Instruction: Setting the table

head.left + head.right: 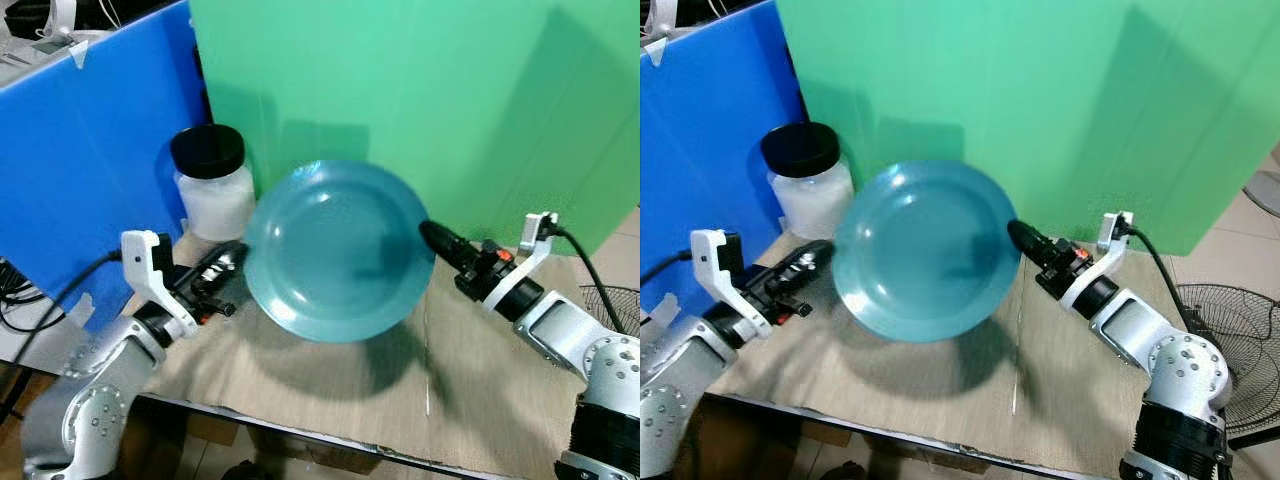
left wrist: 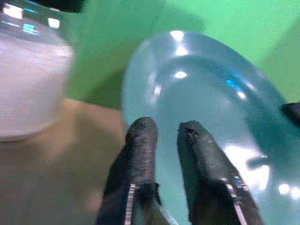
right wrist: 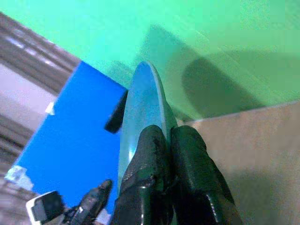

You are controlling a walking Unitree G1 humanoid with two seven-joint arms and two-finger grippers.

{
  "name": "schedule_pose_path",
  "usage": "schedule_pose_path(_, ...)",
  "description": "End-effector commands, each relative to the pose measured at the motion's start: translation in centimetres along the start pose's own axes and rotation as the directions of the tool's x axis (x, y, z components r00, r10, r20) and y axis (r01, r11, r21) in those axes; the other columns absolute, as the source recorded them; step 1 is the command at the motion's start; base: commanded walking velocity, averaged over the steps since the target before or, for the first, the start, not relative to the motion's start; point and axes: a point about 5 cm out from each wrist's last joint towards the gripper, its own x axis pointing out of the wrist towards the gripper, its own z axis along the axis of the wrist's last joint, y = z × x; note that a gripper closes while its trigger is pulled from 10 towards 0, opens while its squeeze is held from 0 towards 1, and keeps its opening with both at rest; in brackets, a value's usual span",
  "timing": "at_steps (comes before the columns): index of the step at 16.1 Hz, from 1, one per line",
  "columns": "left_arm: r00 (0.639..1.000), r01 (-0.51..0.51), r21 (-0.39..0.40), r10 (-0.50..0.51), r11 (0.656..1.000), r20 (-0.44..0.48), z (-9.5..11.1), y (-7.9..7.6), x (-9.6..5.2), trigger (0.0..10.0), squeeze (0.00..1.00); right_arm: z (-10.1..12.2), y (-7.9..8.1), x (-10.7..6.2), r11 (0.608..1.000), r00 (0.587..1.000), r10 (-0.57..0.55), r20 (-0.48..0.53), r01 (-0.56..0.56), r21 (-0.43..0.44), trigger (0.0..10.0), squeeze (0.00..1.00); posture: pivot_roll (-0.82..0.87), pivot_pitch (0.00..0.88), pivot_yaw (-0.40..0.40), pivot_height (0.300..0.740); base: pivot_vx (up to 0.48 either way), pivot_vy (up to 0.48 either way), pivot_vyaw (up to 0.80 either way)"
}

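The right gripper (image 3: 164, 140) pinches the plate's (image 1: 335, 250) rim at its 3 o'clock edge, holding it tilted above the table (image 1: 480, 390); the left gripper (image 2: 164, 136), fingers slightly parted, hovers at 9 o'clock near the jar (image 1: 212, 185). With one thin edge grip the plate may slip or swing into the jar

left end effector (image 1: 238, 256) tips hiding part of plate, jar (image 2: 28, 75) blurred, cropped
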Motion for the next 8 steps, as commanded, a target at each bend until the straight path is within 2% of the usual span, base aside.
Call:
schedule_pose_path(1,1.0,0.024,-0.046,-0.024,0.999,-0.003,-0.4,0.1,0.0,10.0,1.0,0.8,1.2,-0.3,0.997,0.996,0.082,0.036,-0.082,-0.006,0.0,0.0,0.09,0.0,-0.019,0.74,0.0,0.0,0.0)
schedule_pose_path(2,0.999,0.03,-0.062,-0.031,0.998,-0.013,-0.8,0.1,0.1,10.0,1.0,0.8,1.5,-0.4,0.995,0.994,0.102,0.04,-0.102,-0.004,0.0,0.0,0.09,0.0,-0.019,0.74,0.0,0.0,0.0)
schedule_pose_path(4,0.996,0.09,-0.127,-0.087,0.988,0.025,-0.8,-0.2,0.6,10.0,1.0,0.6,2.1,-0.4,0.989,0.989,0.146,0.033,-0.146,0.002,0.0,0.0,0.08,0.0,-0.016,0.74,0.0,0.0,0.0)
schedule_pose_path(5,0.993,0.121,-0.156,-0.117,0.98,0.033,-0.8,-0.4,0.7,10.0,0.95,0.5,2.3,-0.4,0.987,0.986,0.163,0.032,-0.163,0.008,0.0,0.0,0.08,0.0,-0.016,0.74,0.0,0.0,0.0)
schedule_pose_path(6,0.993,0.114,-0.156,-0.113,0.981,0.017,-1.1,-0.2,0.8,10.0,0.0,0.5,2.4,-0.5,0.985,0.985,0.171,0.034,-0.171,0.012,0.0,0.0,0.08,0.0,-0.012,0.74,0.0,0.0,0.0)
schedule_pose_path(7,0.995,0.103,-0.151,-0.103,0.983,0.006,-1.2,0.1,0.8,10.0,0.0,0.5,2.3,-0.6,0.987,0.987,0.159,0.037,-0.159,0.007,0.0,0.0,0.07,0.0,-0.006,0.74,0.0,0.0,0.0)
schedule_pose_path(8,0.992,0.122,-0.162,-0.118,0.979,0.033,-0.8,-0.1,0.6,10.0,0.0,0.7,2.2,-0.8,0.989,0.988,0.148,0.045,-0.148,0.005,0.0,0.0,0.07,0.0,-0.006,0.74,0.0,0.0,0.0)
